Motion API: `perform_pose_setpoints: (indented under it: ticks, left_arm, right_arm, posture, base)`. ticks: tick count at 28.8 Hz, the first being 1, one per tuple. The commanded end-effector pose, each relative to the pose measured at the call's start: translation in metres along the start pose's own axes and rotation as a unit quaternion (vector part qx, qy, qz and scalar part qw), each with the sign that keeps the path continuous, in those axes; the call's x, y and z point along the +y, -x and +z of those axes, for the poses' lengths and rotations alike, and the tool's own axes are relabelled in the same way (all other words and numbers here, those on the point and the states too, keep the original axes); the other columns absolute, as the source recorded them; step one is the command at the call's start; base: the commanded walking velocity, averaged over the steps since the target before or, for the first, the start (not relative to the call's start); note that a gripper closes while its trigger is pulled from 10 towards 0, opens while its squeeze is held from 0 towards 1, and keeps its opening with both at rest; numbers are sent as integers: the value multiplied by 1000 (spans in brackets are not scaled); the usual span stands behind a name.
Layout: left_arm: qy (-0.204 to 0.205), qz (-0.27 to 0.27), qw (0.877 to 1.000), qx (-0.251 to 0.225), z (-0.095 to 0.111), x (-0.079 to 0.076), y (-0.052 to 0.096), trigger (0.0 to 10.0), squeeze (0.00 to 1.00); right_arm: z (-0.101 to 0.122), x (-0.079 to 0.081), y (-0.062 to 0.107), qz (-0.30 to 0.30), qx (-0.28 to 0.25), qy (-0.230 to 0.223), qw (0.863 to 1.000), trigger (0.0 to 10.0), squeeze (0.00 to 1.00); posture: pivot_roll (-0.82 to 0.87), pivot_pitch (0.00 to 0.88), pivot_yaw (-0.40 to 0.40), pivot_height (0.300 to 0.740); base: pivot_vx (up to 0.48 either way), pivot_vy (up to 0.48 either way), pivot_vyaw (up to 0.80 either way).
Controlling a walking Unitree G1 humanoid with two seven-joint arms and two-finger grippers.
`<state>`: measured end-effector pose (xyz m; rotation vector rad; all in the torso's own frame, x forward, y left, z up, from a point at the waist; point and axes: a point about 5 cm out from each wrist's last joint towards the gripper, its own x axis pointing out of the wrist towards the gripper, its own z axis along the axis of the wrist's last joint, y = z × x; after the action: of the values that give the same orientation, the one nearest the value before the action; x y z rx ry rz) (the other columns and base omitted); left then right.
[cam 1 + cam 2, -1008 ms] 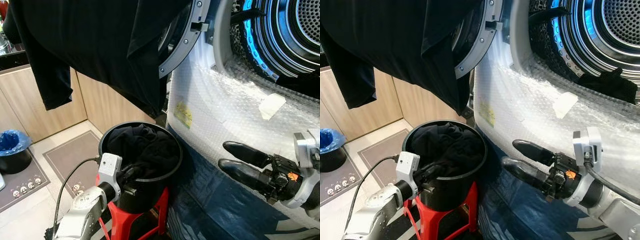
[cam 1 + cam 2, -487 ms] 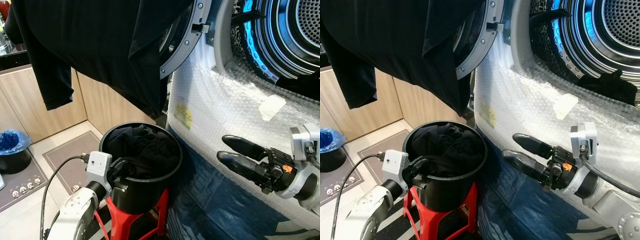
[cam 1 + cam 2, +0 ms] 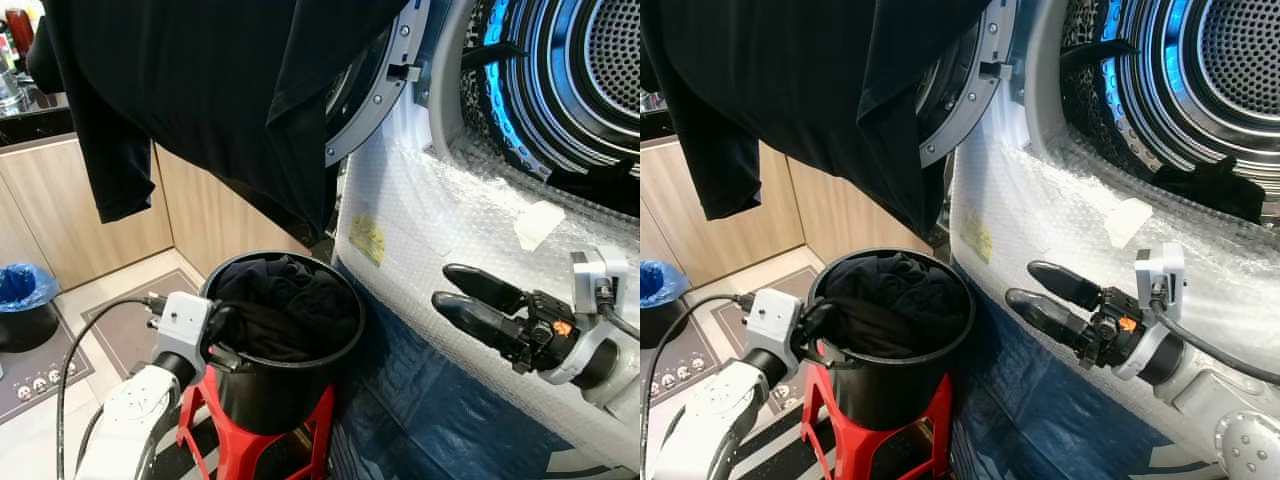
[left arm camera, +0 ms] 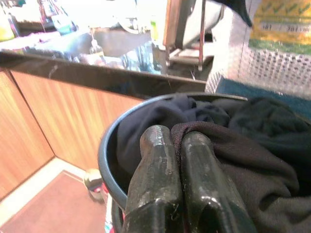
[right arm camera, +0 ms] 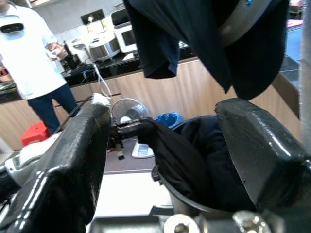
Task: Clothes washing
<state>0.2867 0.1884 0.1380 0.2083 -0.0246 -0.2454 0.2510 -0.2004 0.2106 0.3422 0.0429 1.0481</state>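
A black bucket on a red stool holds a heap of black clothes. My left gripper is at the bucket's left rim, shut on a fold of black cloth that it draws over the rim. My right gripper hovers open to the right of the bucket, in front of the washer's bubble-wrapped front, with nothing between its fingers. The washer drum stands open, with a dark garment at its lip.
A black shirt hangs over the open washer door above the bucket. A blue-lined bin and a grey mat lie on the floor to the left. A person stands by the counter.
My left gripper has moved up and left along the bucket's rim, pulling black cloth with it. The right gripper has moved slightly sideways. The camera has shifted a little.
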Motion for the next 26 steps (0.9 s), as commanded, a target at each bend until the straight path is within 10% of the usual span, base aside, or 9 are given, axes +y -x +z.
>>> perform_pose_setpoints:
  ticks: [1,26]
  left_arm:
    - [-24,-3,999,-38,21,1,-3,10000,0]
    - [-78,-22,988,-133,79,14,-33,10000,0]
  right_arm:
    - [-3,-3,0,-3,4,3,1000,10000,0]
    - [-34,-24,3,-26,2,-15,1000,10000,0]
  posture:
    - [8,0,-135,740]
    - [-6,0,-89,740]
  base:
    - [0,0,0]
    - [0,0,0]
